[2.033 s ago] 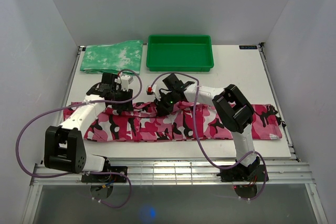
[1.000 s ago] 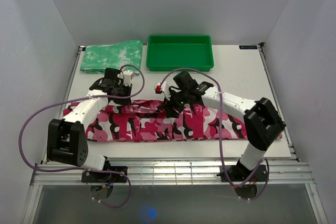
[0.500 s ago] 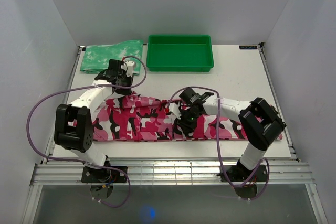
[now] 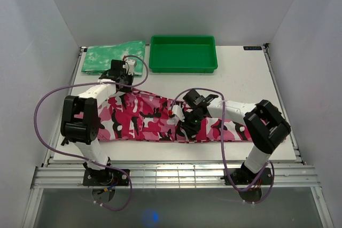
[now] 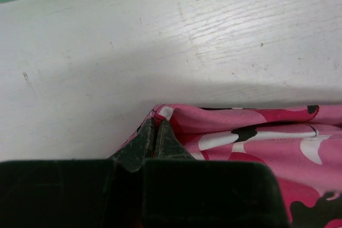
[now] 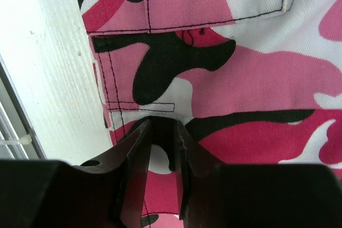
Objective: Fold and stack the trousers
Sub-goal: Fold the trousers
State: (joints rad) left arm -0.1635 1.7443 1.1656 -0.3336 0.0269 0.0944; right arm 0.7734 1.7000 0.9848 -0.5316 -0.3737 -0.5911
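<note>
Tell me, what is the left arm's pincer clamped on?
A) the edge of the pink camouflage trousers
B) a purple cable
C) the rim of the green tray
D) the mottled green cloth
A: the left pincer is shut on the edge of the trousers, as its wrist view shows.

I count one pair of trousers (image 4: 144,121), one folded green-and-white cloth (image 4: 109,57) and one green tray (image 4: 183,70), all on one white table (image 4: 240,73). Of my own gear there are two arms, each with one gripper, the left gripper (image 5: 154,132) and the right gripper (image 6: 162,132). Two purple cables trail from them, one on the left (image 4: 36,116) and one on the right (image 4: 222,142).
</note>
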